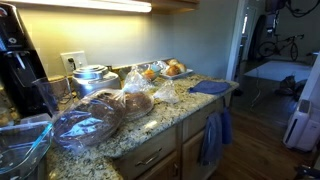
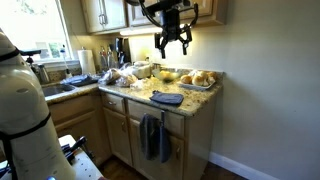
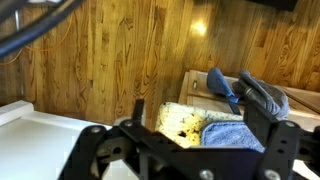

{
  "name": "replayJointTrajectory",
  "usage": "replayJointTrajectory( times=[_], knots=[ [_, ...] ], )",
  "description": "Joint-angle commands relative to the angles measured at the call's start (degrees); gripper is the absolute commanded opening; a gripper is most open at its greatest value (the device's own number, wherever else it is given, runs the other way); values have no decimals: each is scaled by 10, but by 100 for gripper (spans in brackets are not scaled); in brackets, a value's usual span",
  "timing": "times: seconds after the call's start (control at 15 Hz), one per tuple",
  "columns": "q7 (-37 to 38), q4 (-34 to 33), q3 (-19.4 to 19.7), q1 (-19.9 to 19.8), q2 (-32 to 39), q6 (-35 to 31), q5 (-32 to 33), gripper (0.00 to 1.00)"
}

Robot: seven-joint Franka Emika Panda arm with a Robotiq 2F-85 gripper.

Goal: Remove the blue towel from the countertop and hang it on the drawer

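Note:
The blue towel [image 1: 210, 87] lies folded flat on the end of the speckled granite countertop [image 1: 130, 135], near its corner. It shows in both exterior views [image 2: 167, 98] and in the wrist view [image 3: 236, 133]. My gripper [image 2: 172, 42] hangs open and empty high above the countertop [image 2: 195, 104], well above the towel. In the wrist view the open fingers [image 3: 192, 98] frame the countertop corner [image 3: 172, 118] and the towel far below. A longer, duller blue-grey towel [image 1: 213, 135] hangs on the cabinet front under the counter [image 2: 152, 137] [image 3: 228, 88].
Plastic bags of bread [image 1: 95, 120], a tray of rolls [image 1: 170, 69] [image 2: 200, 78], a white pot [image 1: 90, 76] and a coffee maker [image 1: 18, 60] crowd the counter. Wall cabinets [image 2: 105, 12] hang behind the arm. The wooden floor [image 3: 100, 60] lies beside the counter end.

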State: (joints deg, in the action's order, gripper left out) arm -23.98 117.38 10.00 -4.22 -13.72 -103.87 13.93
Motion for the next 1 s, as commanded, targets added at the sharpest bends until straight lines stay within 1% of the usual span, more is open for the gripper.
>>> replayJointTrajectory(
  times=[0.0, 0.07, 0.13, 0.2, 0.47, 0.6, 0.93],
  knots=[
    [-29, 2, -16, 14, 39, -50, -10, 100],
    [-38, -1, -21, 15, 47, -50, -8, 100],
    [-11, -1, -24, 8, 41, -37, -2, 100],
    [-11, -1, -28, 9, 49, -38, -2, 100],
    [-10, -5, -28, 7, 52, -38, -2, 100],
    [-24, 6, -31, 12, 60, -76, -5, 100],
    [-65, 6, -49, 22, 122, -158, -20, 100]
  ],
)
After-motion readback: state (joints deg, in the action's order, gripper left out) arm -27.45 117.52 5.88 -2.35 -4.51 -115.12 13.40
